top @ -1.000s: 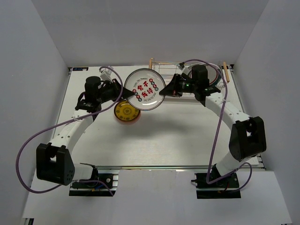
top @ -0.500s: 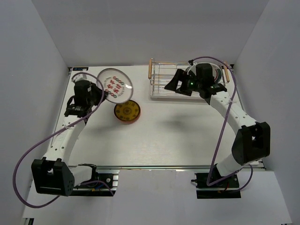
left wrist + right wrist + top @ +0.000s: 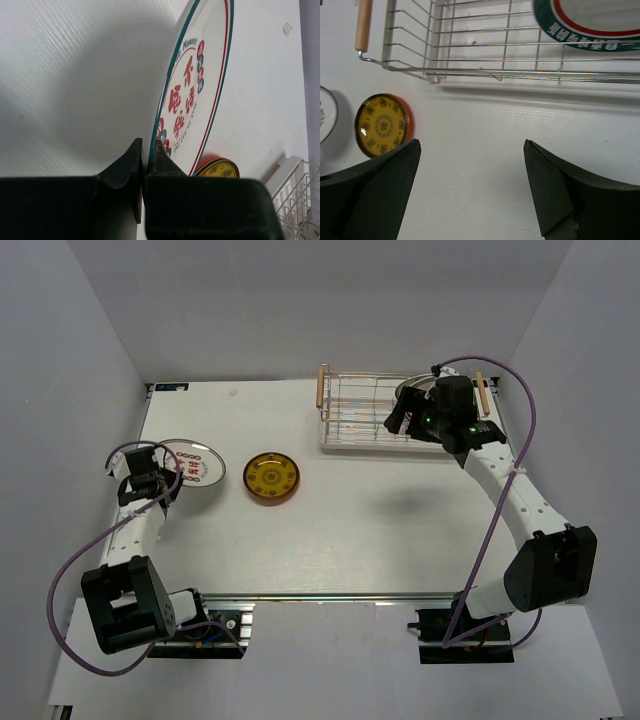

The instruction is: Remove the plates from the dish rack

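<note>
My left gripper (image 3: 160, 472) is shut on the rim of a white plate (image 3: 192, 465) with red markings and a green rim, held low at the table's left side. In the left wrist view both fingers pinch the plate (image 3: 200, 90) at its edge, gripper (image 3: 146, 150). A small yellow plate with an orange rim (image 3: 271, 478) lies flat on the table. The dish rack (image 3: 360, 412) stands at the back right, holding a green-rimmed plate (image 3: 590, 30). My right gripper (image 3: 396, 420) hovers open at the rack's front edge; the gripper (image 3: 471, 145) holds nothing.
The rack's wooden handle bars (image 3: 322, 387) (image 3: 363, 25) stick out at its ends. White walls close in the table on three sides. The yellow plate (image 3: 382, 125) lies left of my right gripper, and the rack's corner (image 3: 300, 200) shows past the held plate.
The left arm carried the white plate from mid-table to the far left and lowered it. The right gripper let go of that plate, opened wide and drew back to the rack.
</note>
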`<state>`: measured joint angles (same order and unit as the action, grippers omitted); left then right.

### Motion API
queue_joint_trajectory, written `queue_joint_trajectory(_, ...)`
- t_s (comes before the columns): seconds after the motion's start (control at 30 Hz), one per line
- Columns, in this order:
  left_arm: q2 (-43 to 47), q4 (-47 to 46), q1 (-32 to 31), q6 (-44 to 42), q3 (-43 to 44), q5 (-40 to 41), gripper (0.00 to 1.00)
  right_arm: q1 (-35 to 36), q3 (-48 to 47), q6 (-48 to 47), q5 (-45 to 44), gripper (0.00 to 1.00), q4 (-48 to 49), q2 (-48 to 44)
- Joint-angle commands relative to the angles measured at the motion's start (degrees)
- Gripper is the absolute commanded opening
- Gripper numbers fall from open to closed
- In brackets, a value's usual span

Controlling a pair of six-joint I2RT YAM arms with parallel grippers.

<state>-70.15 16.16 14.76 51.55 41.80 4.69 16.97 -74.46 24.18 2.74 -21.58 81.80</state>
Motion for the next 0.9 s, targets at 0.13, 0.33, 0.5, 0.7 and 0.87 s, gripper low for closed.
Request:
queue_joint_trajectory(0.13,-2.62,-5.62,3.25,1.89,-0.76,-2.48,0.03,-0.97,-1.75,-6.24,-8.19,0.89,-1.88,-0.24)
queue_joint_trajectory(0.33,-3.24,-5.62,4.40,0.31,-2.07,-3.98,0.25,-2.38,2.21,-22.03,-17.24,0.89,6.46,-1.82)
queue_joint_trajectory(0.5,-2.80,-5.53,4.40,-0.49,-4.09,-4.25,0.32,-4.40,1.60,-30.24,-16.80,0.89,9.36,-1.91)
queue_joint_trajectory(0.7,-2.97,-4.22,4.92,-2.15,-4.63,-3.63,0.53,-8.61,-0.07,-39.99,-10.94,0.89,12.79,0.02)
queue_joint_trajectory(0.87,-2.71,-3.86,4.92,-2.24,-5.94,-3.11,0.64,-11.96,-5.25,-46.67,-4.51,0.89,9.37,3.10)
